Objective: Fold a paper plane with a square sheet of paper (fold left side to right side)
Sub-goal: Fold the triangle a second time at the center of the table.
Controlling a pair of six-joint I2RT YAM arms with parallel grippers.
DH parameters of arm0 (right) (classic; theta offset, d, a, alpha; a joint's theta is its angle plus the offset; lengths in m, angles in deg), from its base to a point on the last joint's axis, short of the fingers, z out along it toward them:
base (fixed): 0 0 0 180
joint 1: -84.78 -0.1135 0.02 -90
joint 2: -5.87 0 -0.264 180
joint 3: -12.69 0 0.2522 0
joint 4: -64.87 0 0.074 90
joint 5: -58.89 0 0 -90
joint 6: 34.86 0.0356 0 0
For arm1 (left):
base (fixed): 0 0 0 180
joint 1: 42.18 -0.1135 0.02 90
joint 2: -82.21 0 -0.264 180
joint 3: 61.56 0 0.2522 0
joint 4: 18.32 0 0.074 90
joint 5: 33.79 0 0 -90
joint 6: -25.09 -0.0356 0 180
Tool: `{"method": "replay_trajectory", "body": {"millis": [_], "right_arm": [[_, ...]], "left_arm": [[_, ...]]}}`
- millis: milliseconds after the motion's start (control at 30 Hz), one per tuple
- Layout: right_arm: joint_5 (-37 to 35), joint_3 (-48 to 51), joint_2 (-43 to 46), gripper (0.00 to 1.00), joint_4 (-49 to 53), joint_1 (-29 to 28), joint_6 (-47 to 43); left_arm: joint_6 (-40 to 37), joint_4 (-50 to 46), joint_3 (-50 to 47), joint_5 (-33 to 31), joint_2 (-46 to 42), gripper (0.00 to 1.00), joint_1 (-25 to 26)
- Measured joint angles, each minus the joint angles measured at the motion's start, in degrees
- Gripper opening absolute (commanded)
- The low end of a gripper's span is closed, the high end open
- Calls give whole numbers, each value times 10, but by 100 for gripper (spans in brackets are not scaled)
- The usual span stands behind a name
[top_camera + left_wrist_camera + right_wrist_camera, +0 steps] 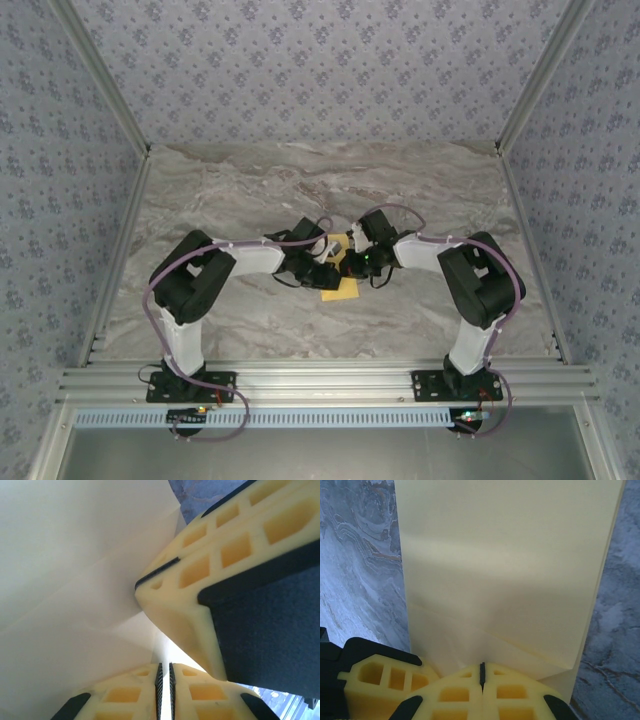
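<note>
Grey-veined marble table top (420, 190) spans the middle of the overhead view. Black-and-white left arm (195, 275) and right arm (480, 275) reach inward and meet at frame centre. The thin yellow-orange paper sheet (342, 291) lies on the table just below that meeting point. From overhead its upper and lower ends show, the rest being covered by the wrists. Right wrist view: sheet runs from the bottom to the top edge, cut off at the top, with overlapping layers near the bottom. Left wrist view: sheet pale, washed out, creases faint. Left gripper (165, 687) pads nearly together, a thin strip of paper visible between them. Right gripper (481, 677) jaws pressed fully together, with the sheet's near edge running into the seam. Overhead, neither jaw gap can be made out.
</note>
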Motion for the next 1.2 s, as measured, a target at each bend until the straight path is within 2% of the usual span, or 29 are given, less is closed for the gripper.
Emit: {"method": "replay_trajectory", "body": {"millis": [300, 800, 1067, 1167, 1200], "right_arm": [[-4, -4, -1, 0, 8, -1, -4], [13, -4, -2, 0, 16, 1, -9], [17, -4, -2, 0, 16, 3, -11], [16, -3, 1, 6, 15, 4, -11], [14, -1, 5, 12, 13, 5, -11]], "left_arm": [[-4, 12, -12, -3, -4, 14, 0], [26, 78, -143, -8, -92, 14, 8], [40, 42, -180, -9, -140, 15, 5], [45, 27, -193, -1, -170, 19, -13], [47, 26, -196, 2, -182, 23, -25]]}}
